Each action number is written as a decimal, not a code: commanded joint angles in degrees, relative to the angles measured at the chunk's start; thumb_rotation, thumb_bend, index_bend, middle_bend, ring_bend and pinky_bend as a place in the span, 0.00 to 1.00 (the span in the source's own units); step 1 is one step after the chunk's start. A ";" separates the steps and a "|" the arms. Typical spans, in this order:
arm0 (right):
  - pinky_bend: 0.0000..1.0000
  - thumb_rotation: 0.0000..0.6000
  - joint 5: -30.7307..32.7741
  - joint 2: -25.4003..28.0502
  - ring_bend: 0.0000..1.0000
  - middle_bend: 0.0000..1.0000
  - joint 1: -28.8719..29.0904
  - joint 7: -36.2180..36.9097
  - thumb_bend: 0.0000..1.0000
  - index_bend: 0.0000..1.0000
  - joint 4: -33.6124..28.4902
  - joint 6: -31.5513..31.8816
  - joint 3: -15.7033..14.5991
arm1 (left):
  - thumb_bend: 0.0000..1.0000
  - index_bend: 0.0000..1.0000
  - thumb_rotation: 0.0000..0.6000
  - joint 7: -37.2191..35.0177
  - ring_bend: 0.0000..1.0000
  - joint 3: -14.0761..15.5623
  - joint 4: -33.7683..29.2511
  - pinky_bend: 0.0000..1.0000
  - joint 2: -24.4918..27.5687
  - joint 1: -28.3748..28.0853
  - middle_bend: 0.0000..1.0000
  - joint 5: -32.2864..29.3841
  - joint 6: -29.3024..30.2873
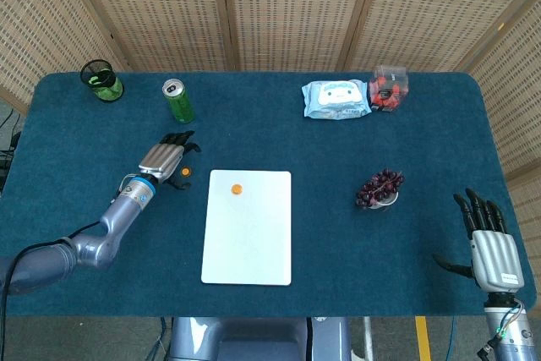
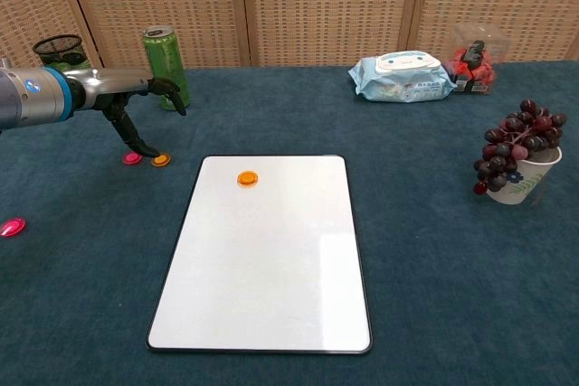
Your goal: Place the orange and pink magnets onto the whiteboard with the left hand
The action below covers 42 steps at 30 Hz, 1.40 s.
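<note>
Here the left hand (image 2: 136,106) was held spread and empty just above the pink magnet (image 2: 132,158), beside an orange magnet (image 2: 161,161); another orange one (image 2: 246,178) lay on the whiteboard (image 2: 267,268).

Left arm stretched forward low over the desk (image 1: 338,234), left robot hand (image 1: 163,159) spread, fingers (image 2: 136,137) reaching downward, holding nothing, right robot hand (image 1: 490,241) at the near right edge, fingers apart, empty
</note>
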 commanded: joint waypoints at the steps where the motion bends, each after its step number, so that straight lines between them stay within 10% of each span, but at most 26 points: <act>1: 0.00 1.00 0.01 -0.01 0.00 0.00 0.00 -0.03 0.00 0.00 -0.01 -0.01 -0.01 | 0.24 0.23 1.00 2.09 0.00 -0.52 2.86 0.00 -1.91 1.85 0.00 -0.20 0.88; 42: 0.00 1.00 0.08 0.26 0.00 0.00 -0.01 0.63 0.00 0.00 -0.19 -0.22 -0.10 | 0.36 0.38 1.00 1.00 0.00 -7.99 22.79 0.00 -15.53 6.93 0.00 10.57 -5.47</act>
